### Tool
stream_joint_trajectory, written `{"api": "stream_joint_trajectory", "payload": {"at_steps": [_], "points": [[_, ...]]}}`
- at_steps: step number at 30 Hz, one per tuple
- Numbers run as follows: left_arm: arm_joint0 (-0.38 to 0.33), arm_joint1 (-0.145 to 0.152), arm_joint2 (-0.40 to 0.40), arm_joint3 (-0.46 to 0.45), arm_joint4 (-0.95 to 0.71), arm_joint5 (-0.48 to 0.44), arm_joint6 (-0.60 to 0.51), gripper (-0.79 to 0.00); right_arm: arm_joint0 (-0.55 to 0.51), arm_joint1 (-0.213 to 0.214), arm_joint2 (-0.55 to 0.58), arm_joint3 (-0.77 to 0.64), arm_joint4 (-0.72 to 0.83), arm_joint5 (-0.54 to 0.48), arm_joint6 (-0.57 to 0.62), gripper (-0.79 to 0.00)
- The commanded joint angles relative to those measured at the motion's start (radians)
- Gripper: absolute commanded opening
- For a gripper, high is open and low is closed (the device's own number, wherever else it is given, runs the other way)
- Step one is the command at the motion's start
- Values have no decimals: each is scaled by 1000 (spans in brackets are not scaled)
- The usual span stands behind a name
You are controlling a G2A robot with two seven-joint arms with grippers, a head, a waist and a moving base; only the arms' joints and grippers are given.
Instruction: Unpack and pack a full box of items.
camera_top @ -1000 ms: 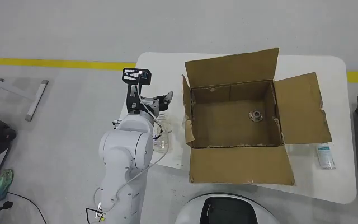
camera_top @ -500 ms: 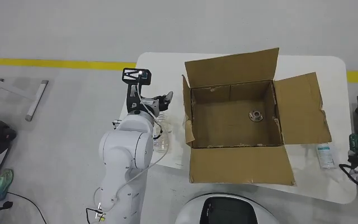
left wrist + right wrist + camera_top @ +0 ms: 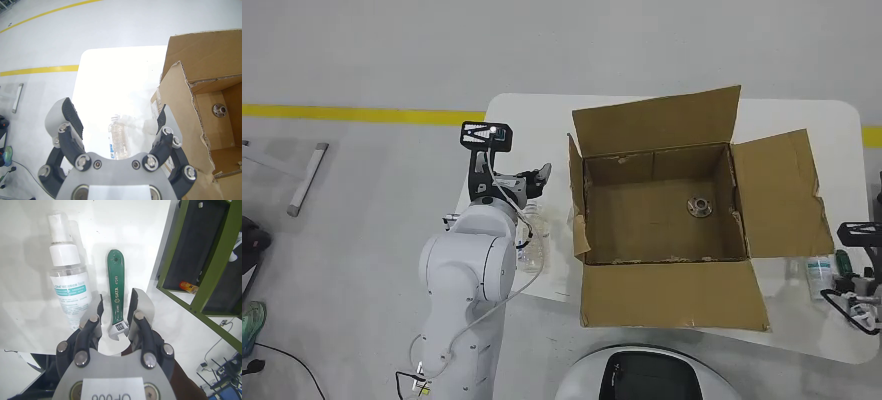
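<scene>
the cardboard box (image 3: 642, 225) stands open in the middle of the white table (image 3: 532, 115), with its four flaps folded outward. on the box floor, near the far right corner, lies one small round metal part (image 3: 699, 207) with a hole in its centre.

on the table at the left side of the box a clear plastic bottle (image 3: 118, 140) lies on its side, close to the box wall. the left gripper (image 3: 115, 106) hangs above this bottle with its fingers (image 3: 72, 113) wide apart and nothing between them.

at the right side of the box, near the table edge, a wrench (image 3: 115, 291) with a green handle lies flat, and a clear spray bottle (image 3: 69, 279) with a white cap lies just beside it, parallel to it. the right gripper (image 3: 116, 311) is low over the wrench. its fingers are apart, one on each side of the handle near the metal head, and a small gap shows at both sides.

a green metal frame (image 3: 170, 256) stands on the floor past the table edge.
</scene>
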Motion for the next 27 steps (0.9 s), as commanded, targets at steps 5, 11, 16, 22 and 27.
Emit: {"api": "stream_joint_trajectory", "payload": {"at_steps": [5,11,16,22,27], "points": [[0,0,0,0,0,0,0,0,-5,3,87,-149,40,59,-15,-388],[0,0,0,0,0,0,0,0,25,8,251,-336,119,85,-95,-573],[0,0,0,0,0,0,0,0,156,31,234,-336,265,-41,-215,-785],[0,0,0,0,0,0,0,0,305,55,-44,-336,269,-113,-187,-785],[0,0,0,0,0,0,0,0,407,57,-372,-336,139,-59,-154,-785]]}}
